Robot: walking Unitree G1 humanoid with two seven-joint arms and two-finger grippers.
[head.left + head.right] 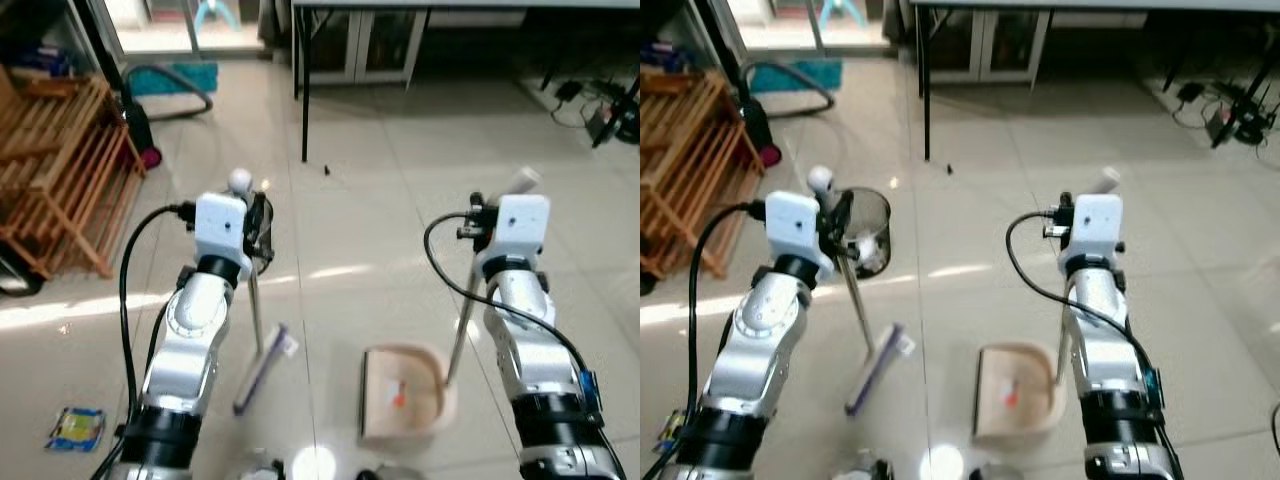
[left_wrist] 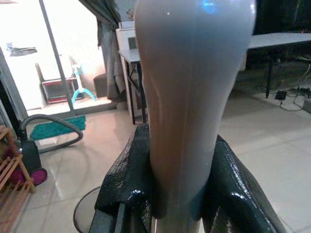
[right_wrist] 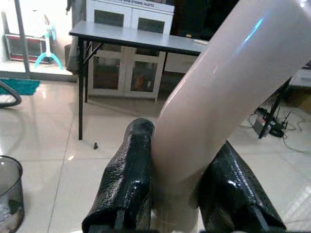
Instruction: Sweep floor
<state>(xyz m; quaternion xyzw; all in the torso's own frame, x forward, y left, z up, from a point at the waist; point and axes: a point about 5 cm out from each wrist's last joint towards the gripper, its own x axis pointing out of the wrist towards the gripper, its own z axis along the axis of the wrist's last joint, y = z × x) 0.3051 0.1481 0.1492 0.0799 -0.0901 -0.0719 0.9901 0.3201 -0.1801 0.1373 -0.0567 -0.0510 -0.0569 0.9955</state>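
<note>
1. Black fingers point(image 2: 228, 184) of the left gripper point(image 2: 177, 194) were clamped around the pale handle of the broom point(image 1: 262, 360), whose shaft ran down to a purple-and-white head resting on the tiled floor point(image 1: 380, 200) just ahead of the robot's feet.
2. Fingers point(image 3: 129, 174) of the right gripper point(image 3: 182, 194) were likewise closed on the handle of the dustpan point(image 1: 402, 392), which sat flat on the floor beside the broom head, near but apart from it.
3. Inside the pan lay a small orange-red scrap point(image 1: 399, 397), perhaps swept-up litter, though blur left that unsure.
4. Farther out, a dark speck point(image 1: 326, 169) lay near the table leg point(image 1: 303, 90), and a yellow-blue wrapper point(image 1: 76, 428) lay at the floor's near left.
5. A wire bin point(image 1: 868, 235) stood behind the left arm, by the wooden rack point(image 1: 60, 170).
6. Sweeping looked begun, not finished: one bit seemed collected, while the speck, the wrapper and emptying the pan remained.
</note>
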